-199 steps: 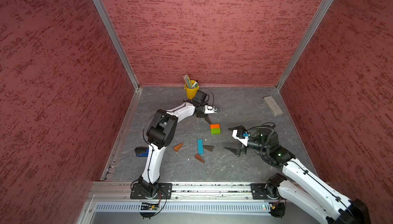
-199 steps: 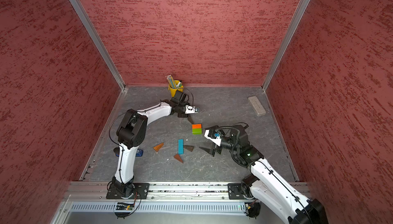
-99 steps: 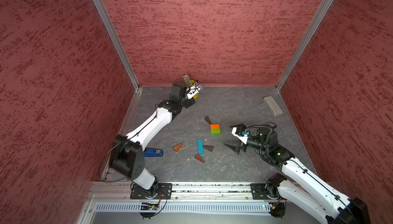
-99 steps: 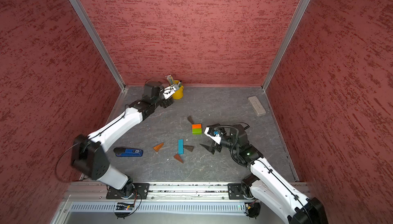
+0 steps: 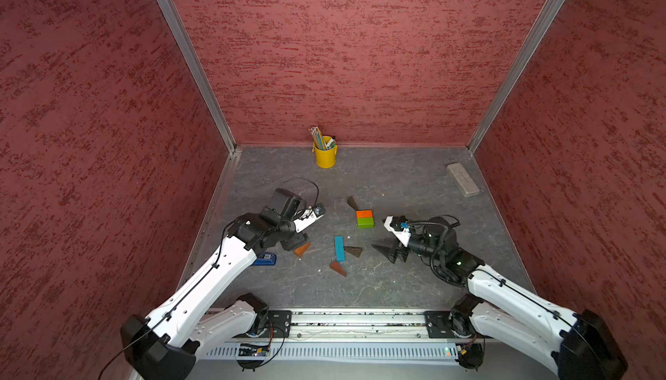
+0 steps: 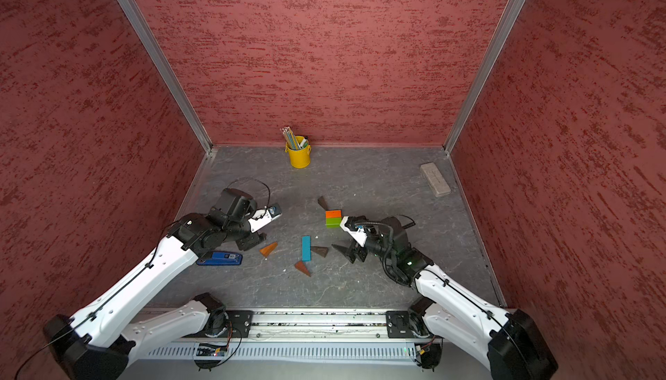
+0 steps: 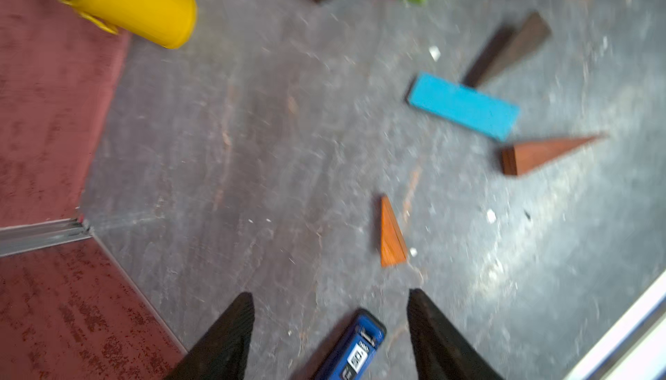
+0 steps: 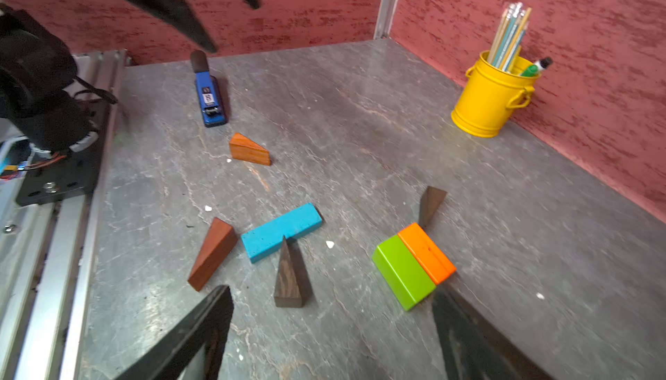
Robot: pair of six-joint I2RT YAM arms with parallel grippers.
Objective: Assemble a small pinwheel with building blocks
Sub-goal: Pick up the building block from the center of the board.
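— Black and spread apart, the left claw (image 7: 329, 293) hangs empty at 9 o'clock on the bench (image 5: 396, 288). What could it spoil?

— It hangs near the blue stapler (image 5: 265, 260), with a reddish wedge (image 5: 302, 249) just beside it at 3 o'clock. Coming down there, I'd say it could close on the stapler or knock the wedge away. A wedge's sloping faces may also squirt out of a pinch.

— Further right?

— The blue bar (image 5: 339, 248) lies mid-bench. A dark wedge (image 5: 353, 251) meets its 3 o'clock side tip-on, and a second reddish wedge (image 5: 338, 269) sits just beside its 6 o'clock end. At the bar's 1 o'clock the orange block (image 5: 364, 214) and green block (image 5: 365, 222) lie joined, with another dark wedge (image 5: 352, 203) at the orange one's 11 o'clock corner. So the pinwheel (image 6: 333, 217) is only a centre and perhaps one blade.

— And the right claw (image 8: 331, 288)?

— Wide open, holding nothing, well above the bench at the green block's 4 o'clock. A careless sweep could split the pair or shove them off that wedge.

— What can't you settle?

— The left wrist view is smeared and cuts the stapler off. In a top view the left arm hides part of the stapler, and the claw's tips are hard to make out. Whether the far wedge truly touches the orange block, I cannot tell.
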